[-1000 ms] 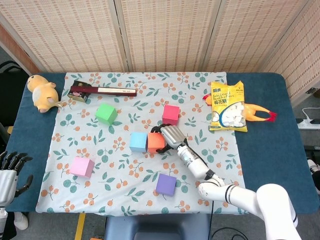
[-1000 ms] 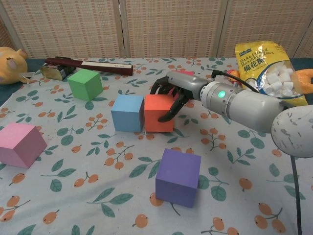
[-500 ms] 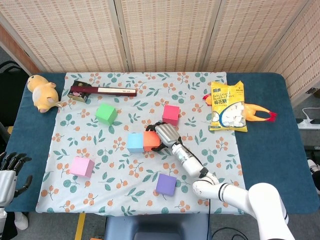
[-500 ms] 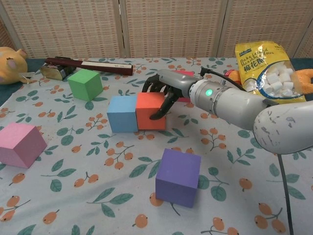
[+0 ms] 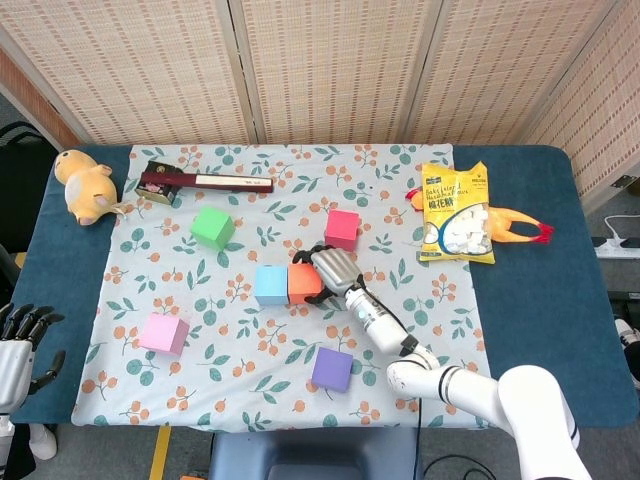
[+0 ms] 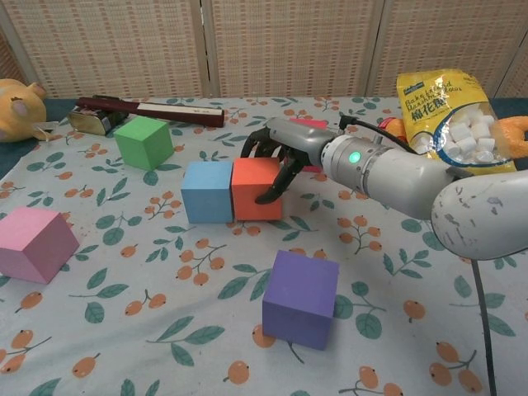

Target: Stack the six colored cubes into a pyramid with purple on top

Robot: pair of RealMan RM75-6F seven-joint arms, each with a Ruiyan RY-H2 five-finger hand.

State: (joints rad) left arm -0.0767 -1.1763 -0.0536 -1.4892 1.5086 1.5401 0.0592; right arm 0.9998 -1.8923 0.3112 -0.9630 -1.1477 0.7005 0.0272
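Chest view: right hand reaching in from the table's right edge, fingers curled over the orange cube, gripping it, pressed against the blue cube.

Lab-like test setup: woven screen backdrop, floor tape.

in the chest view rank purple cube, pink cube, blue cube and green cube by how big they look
1. purple cube, largest
2. pink cube, cut by the frame edge
3. blue cube
4. green cube, smallest

The order follows nearness to the camera, so their true sizes may well match.
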